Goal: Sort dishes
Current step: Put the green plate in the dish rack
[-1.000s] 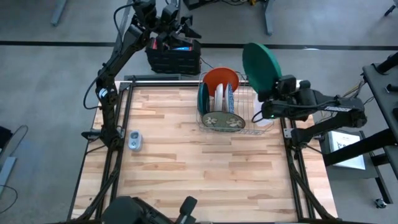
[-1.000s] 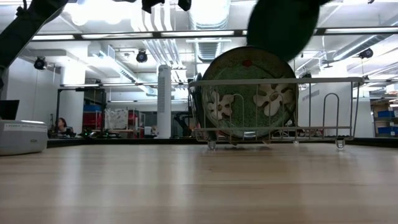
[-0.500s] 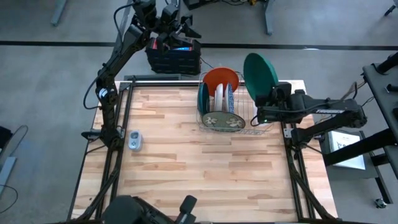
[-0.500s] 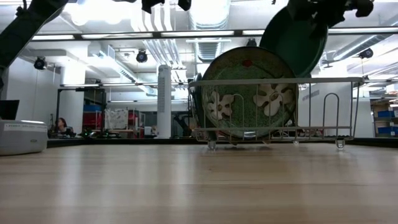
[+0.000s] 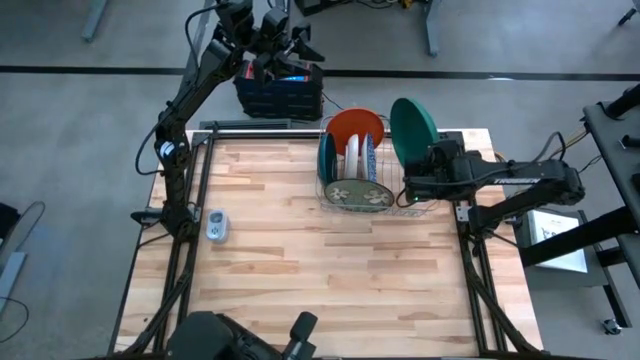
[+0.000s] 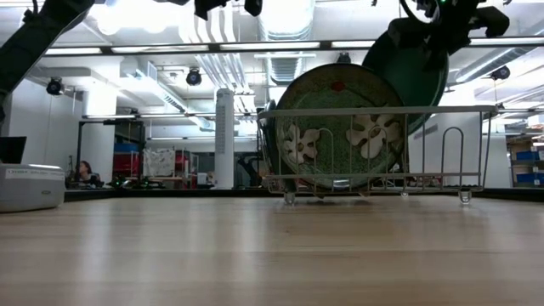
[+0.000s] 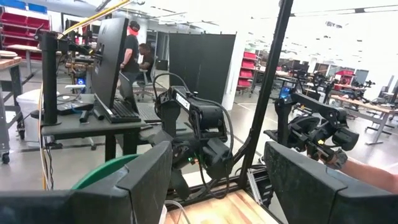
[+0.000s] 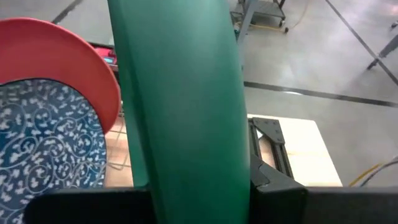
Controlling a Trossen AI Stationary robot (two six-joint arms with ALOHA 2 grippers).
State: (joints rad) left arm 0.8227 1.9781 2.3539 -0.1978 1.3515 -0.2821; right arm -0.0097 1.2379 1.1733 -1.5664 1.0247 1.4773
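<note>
Dark green plate [image 5: 413, 130] is clamped on edge in the right gripper [image 5: 420, 180], fingers pressed tight on its rim; plate stands near-vertical, above the right end of the wire rack [image 5: 366, 172] at the back of the surface [image 5: 320, 260]. In the right wrist view the plate [image 8: 180, 106] fills the middle, w/ the orange plate [image 8: 56, 68] and a blue patterned plate [image 8: 43, 143] beside it. Low view: the green plate [image 6: 408, 68] is up over the rack's top rail [image 6: 378, 110], tilted, lower edge behind the wires; can't tell if it touches the rack.

In the rack, front to back: olive floral plate [image 5: 358, 194], a white dish [image 5: 353, 155], blue patterned plate, another dark green dish [image 5: 327, 158] at the left, orange plate [image 5: 356, 125] at the back.

Left gripper [image 5: 275, 28] is off the surface, over a black crate [image 5: 280, 90] behind it, fingers [image 7: 146, 180] spread wide apart, holding nothing. Small grey device [image 5: 215, 225] near the surface's left edge.
</note>
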